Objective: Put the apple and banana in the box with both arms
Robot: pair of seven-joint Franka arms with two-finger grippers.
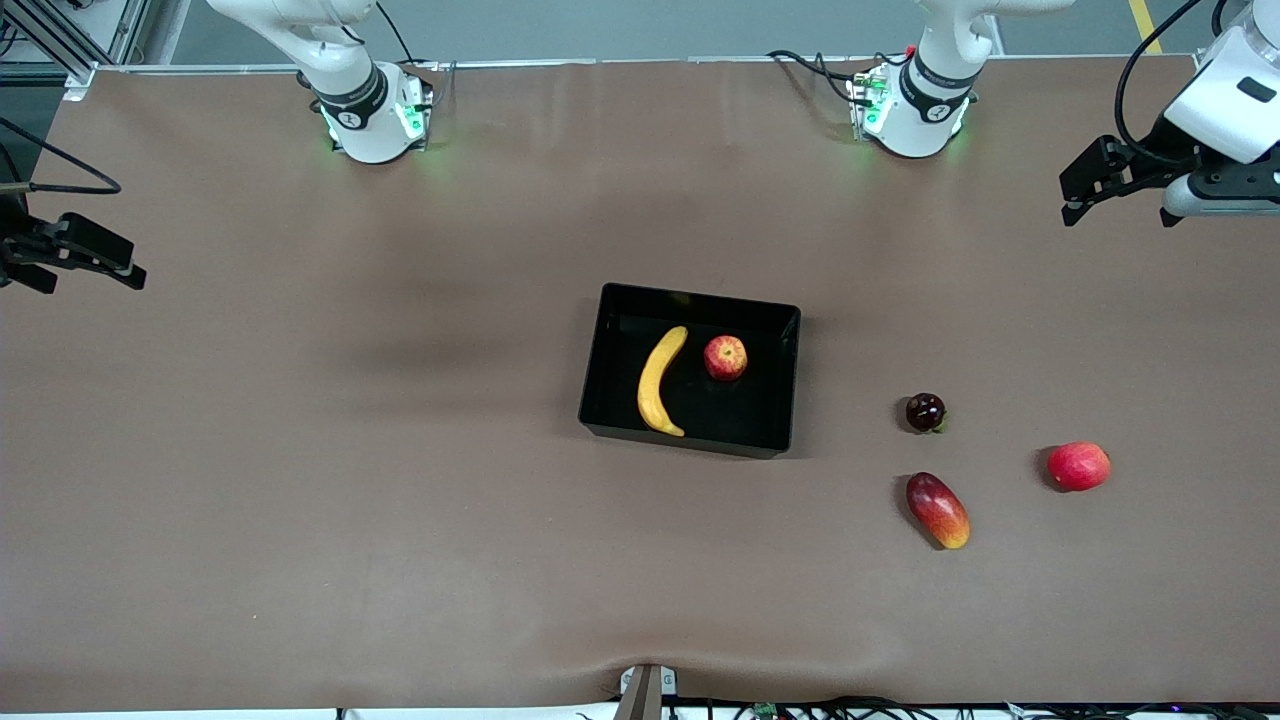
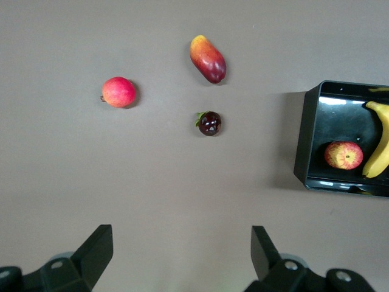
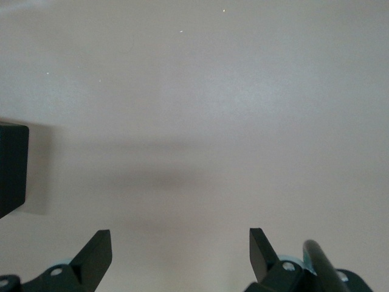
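You had the banana (image 1: 660, 381) and apple (image 1: 725, 357) lying in the box (image 1: 700, 440) at table centre, banana at the apple's nine o'clock; left gripper (image 1: 1090, 190) and right gripper (image 1: 75, 262) hung open, empty, so hold both clear.

a robotics lab: two bench-mounted arms (image 1: 350, 90), loose cables (image 1: 800, 62).

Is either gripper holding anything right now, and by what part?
Nothing is held. The left gripper and right gripper are both open and empty over bare table, one at each end.
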